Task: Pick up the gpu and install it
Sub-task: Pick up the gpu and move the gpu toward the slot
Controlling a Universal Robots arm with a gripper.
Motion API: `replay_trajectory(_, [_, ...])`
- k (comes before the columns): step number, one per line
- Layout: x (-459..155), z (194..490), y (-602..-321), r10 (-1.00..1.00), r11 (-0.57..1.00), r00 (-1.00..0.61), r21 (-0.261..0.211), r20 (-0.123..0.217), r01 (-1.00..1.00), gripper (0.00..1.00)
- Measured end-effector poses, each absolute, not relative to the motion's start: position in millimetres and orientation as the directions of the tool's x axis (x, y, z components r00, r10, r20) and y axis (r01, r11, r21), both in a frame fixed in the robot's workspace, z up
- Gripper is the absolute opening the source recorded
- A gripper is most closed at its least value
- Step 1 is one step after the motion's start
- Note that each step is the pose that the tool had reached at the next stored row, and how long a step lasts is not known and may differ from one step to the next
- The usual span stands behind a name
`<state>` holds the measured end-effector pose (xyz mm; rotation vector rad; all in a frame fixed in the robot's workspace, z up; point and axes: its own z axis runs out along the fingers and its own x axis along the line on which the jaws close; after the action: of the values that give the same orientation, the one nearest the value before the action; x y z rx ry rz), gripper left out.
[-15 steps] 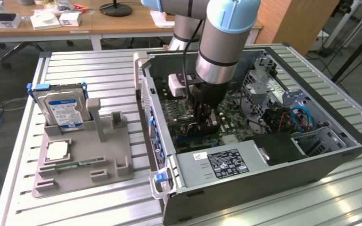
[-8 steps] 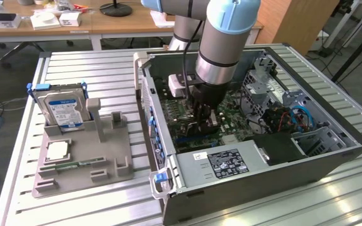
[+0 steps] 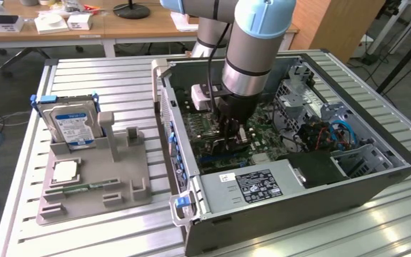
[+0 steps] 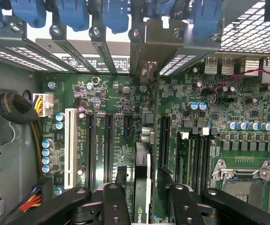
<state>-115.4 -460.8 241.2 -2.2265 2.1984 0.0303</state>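
Inside the open PC case (image 3: 377, 176), your arm has the pincer (image 3: 233, 134) lowered over the motherboard (image 4: 125, 93), part open around the gpu (image 4: 143, 187). In the wrist view the card stands on edge between the two fingers (image 4: 113, 201), running toward the rear slot brackets, its pale metal bracket (image 4: 149, 51) up against the case's back wall among the blue clips (image 4: 113, 14). The card sits in line with an expansion slot; whether it is fully seated, you cannot tell from here.

The pick-up looks done: on the exterior view's left the grey fixture (image 3: 94, 182) on the desk (image 3: 298, 235) carries the hard drive (image 3: 68, 120), a CPU (image 3: 64, 171) and a memory stick (image 3: 84, 188), with its upright card holder (image 3: 109, 128) vacant. The install appears well underway but not finished, since the pincer is still around the card and nothing shows it locked in place.
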Motion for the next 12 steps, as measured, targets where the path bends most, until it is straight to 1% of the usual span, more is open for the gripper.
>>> replay_trajectory(12, [-115.9, 241.8, -461.1, -1.000, -0.013, 0.013, 0.004, -0.023, -1.000, 0.40])
